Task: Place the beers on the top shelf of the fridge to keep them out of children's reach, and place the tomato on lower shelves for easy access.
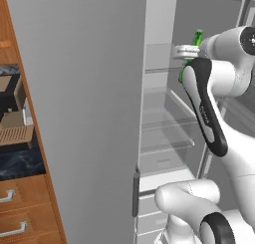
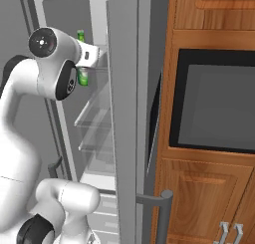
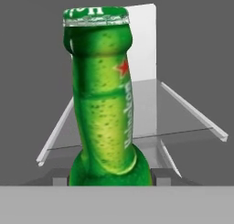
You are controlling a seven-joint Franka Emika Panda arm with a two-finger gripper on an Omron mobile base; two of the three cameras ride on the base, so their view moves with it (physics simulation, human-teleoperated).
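My gripper [image 3: 111, 177] is shut on a bright green beer bottle [image 3: 105, 104], held upright around its middle, with the cap at the top of the hand view. From the base views the gripper [image 1: 185, 52] [image 2: 92, 56] reaches into the open fridge [image 1: 79, 113] at the height of the top shelf [image 1: 162, 70]. The bottle's neck [image 1: 197, 38] [image 2: 80, 36] pokes up above the hand. Behind the bottle lies a clear glass shelf panel [image 3: 146, 118]. I cannot tell whether the bottle's base touches it. The lower shelves [image 1: 167, 123] [image 2: 92, 119] are bare. The tomato is out of view.
The open fridge door [image 2: 129, 113] stands close on the right of the arm, its handle [image 2: 164, 208] low down. Wooden cabinets with a dark built-in oven [image 2: 214, 103] are further right. A counter with small appliances [image 1: 15, 118] and drawers [image 1: 20, 208] is at the left.
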